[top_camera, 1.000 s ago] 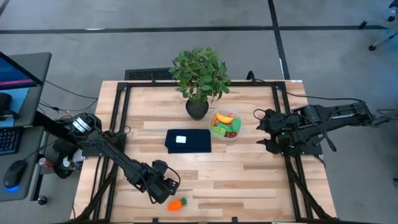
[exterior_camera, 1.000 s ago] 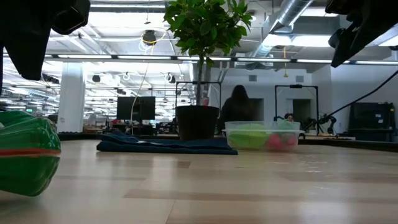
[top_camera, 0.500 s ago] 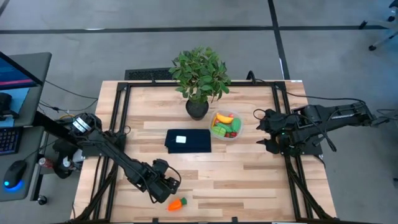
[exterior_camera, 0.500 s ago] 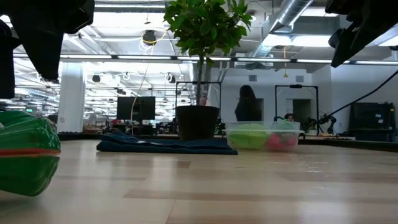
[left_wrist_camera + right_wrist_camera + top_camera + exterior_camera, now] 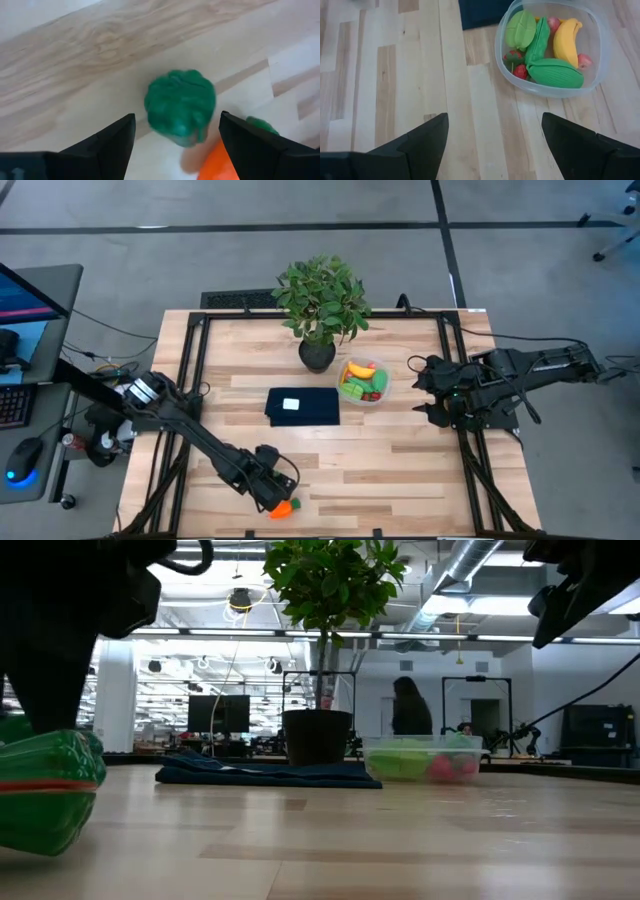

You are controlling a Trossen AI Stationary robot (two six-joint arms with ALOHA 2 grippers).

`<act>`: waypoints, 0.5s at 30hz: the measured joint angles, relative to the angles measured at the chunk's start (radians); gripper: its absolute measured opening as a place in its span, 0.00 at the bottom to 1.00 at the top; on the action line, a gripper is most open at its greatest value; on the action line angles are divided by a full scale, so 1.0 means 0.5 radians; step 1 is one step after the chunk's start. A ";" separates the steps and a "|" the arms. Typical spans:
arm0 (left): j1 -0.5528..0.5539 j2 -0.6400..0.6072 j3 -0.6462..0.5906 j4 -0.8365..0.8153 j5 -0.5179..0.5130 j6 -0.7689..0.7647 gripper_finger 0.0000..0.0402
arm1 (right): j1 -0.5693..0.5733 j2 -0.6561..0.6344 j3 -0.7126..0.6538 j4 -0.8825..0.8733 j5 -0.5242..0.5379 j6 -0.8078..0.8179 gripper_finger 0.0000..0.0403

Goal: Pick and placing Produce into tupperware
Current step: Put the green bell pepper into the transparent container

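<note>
High view: left gripper [image 5: 272, 498] above the carrot [image 5: 284, 507] at the table's near edge; tupperware [image 5: 363, 381] well apart. Left wrist view: jaws part open, empty, straddling the carrot's green top [image 5: 181, 107]; closing there risks slippage. Right wrist view: right gripper [image 5: 492, 137] wide, empty.
</note>
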 joint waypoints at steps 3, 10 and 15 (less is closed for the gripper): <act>0.003 0.016 0.000 -0.011 -0.017 0.000 0.69 | 0.000 0.000 0.000 0.001 0.000 0.000 0.78; 0.001 0.014 0.000 -0.009 -0.122 0.053 0.69 | -0.001 0.000 0.000 0.007 0.000 0.000 0.78; 0.007 0.014 0.000 -0.016 -0.131 0.154 0.69 | -0.001 0.000 0.000 0.007 0.000 0.001 0.78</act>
